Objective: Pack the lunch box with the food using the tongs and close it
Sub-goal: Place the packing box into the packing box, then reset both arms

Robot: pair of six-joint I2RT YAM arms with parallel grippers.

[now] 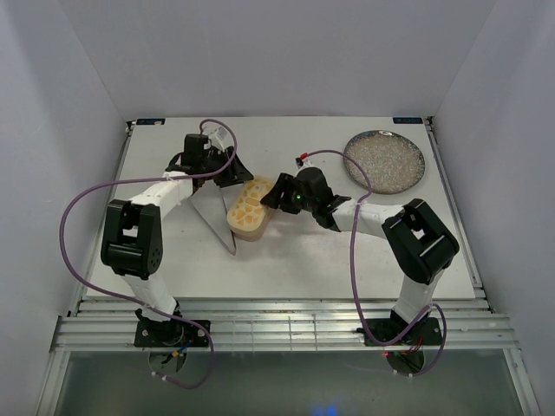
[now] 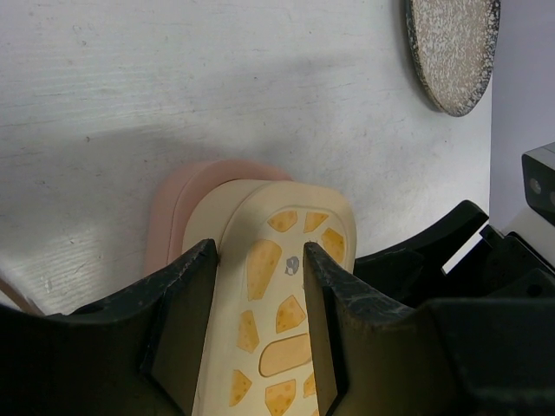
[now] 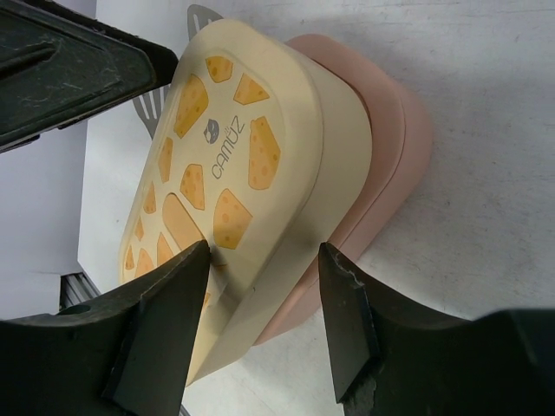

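At the centre of the white table (image 1: 347, 251), the lunch box (image 1: 250, 211) is sitting closed and stacked. Its tan-yellow lid (image 3: 225, 147), patterned with orange pebble shapes, is facing up, and the pink tray (image 3: 395, 139) is showing beneath, with the tan tier lying slightly askew on it. At 11 o'clock of the box, the left gripper (image 1: 234, 180) is reaching over its far end, black fingers (image 2: 186, 321) standing parted with the lid's rounded end between them; whether they are pressing on the box cannot be told. At 3 o'clock, the right gripper (image 1: 271, 198) is hanging over the box's other side, its fingertips (image 3: 347, 325) likewise parted astride the tan tier, and here too a firm hold cannot be told from a loose straddle. At 8 o'clock, just beside the box, the silvery tongs (image 1: 215, 224) are lying flat on the table. At 2 o'clock, well apart, the round grey speckled plate (image 1: 384, 162) is resting near the table's far right corner.
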